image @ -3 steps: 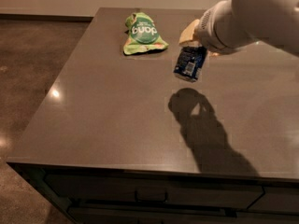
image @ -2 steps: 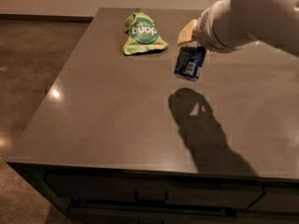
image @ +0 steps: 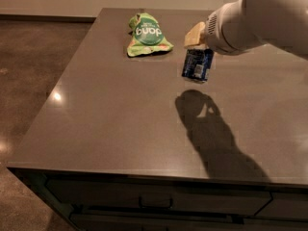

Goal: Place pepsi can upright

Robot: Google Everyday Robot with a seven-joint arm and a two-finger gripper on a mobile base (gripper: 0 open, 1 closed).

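Our gripper (image: 198,45), clamped on the pepsi can (image: 197,65) hanging slightly tilted above the table (image: 106,124) at two o'clock, should square it and lower straight down before we release.

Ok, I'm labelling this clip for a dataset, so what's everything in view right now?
dark blue aluminium pepsi can: one, dark blue with white markings, held in the air over the counter's far right part, roughly upright
green crinkled snack bag: one, green with white lettering, lying on the counter's far side, left of the can
dark grey counter: one, dark grey, fills most of the view
drawer front: one seen, dark, under the counter's near edge
brown floor: brown, glossy, left of the counter
white robot arm: one, white, reaching in from the upper right
hand: one, tan, at the arm's end, gripping the can's top
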